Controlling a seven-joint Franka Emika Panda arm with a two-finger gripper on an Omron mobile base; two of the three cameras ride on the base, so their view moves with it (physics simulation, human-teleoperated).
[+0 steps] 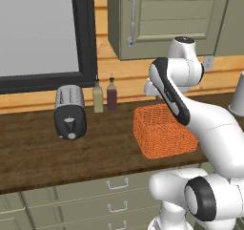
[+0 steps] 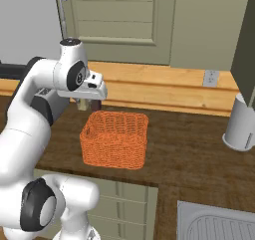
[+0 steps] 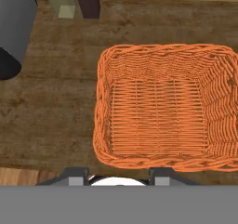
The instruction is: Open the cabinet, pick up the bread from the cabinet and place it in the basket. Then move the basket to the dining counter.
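Observation:
The sage-green cabinet (image 1: 181,14) hangs on the wall above the worktop, its panelled door shut and its curved silver handle (image 1: 131,19) at the door's left edge; the same door (image 2: 114,20) appears in the right base view. The bread is hidden. The orange wicker basket (image 1: 162,131) stands on the dark wood worktop, and its inside (image 3: 160,107) holds nothing. My gripper (image 2: 89,103) hovers over the basket's (image 2: 115,139) front left corner, pointing down. In the hand view its fingertips stand wide apart at the bottom, so the gripper (image 3: 118,174) is open with nothing in it. The dining counter is out of view.
A silver and black toaster (image 1: 70,112) sits left of the basket. Two bottles (image 1: 97,98) (image 1: 112,94) stand against the wooden back wall. A pale grey cylinder (image 2: 241,122) stands at the far right, and a sink (image 2: 219,224) lies in front of it. Green drawers (image 1: 114,186) run under the worktop.

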